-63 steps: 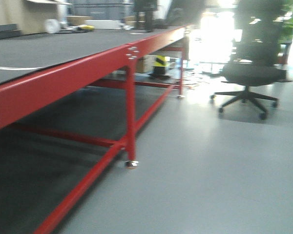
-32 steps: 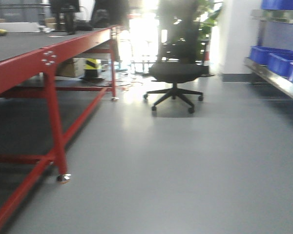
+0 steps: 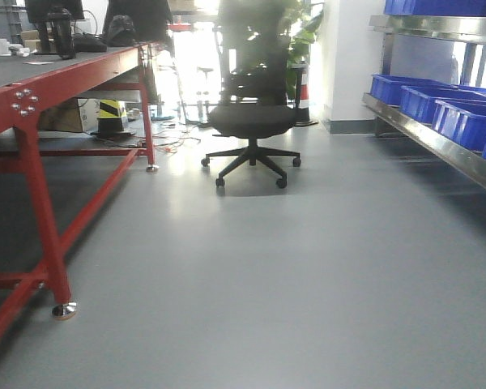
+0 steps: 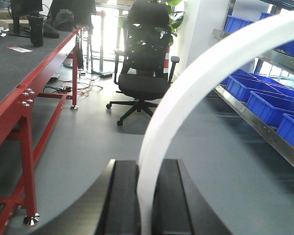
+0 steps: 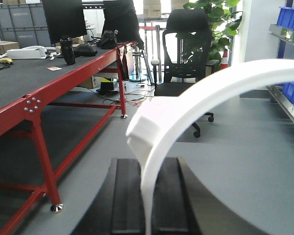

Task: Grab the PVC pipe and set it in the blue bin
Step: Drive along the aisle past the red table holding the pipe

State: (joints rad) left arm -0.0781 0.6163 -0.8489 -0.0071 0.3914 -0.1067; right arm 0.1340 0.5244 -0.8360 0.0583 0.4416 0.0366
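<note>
In the left wrist view, a white curved PVC pipe (image 4: 196,73) rises from between the black pads of my left gripper (image 4: 147,169), which is shut on it, and arcs up to the right. In the right wrist view, my right gripper (image 5: 146,166) is shut on another white curved PVC pipe (image 5: 201,88), whose squared end (image 5: 147,122) sits just above the pads. Blue bins (image 3: 462,117) stand in a row on a metal shelf at the right, also seen as blue bins (image 4: 269,105) in the left wrist view. Neither gripper shows in the front view.
A long red-framed table (image 3: 32,105) runs along the left, its leg and foot (image 3: 63,309) near me. A black office chair (image 3: 251,121) stands ahead on the grey floor, with a green plant (image 3: 304,32) behind it. The metal shelf rail (image 3: 437,146) lines the right side.
The front view has swung to the right: the red table slid to the left edge, the chair moved toward the centre, and the shelf with blue bins came into view.
</note>
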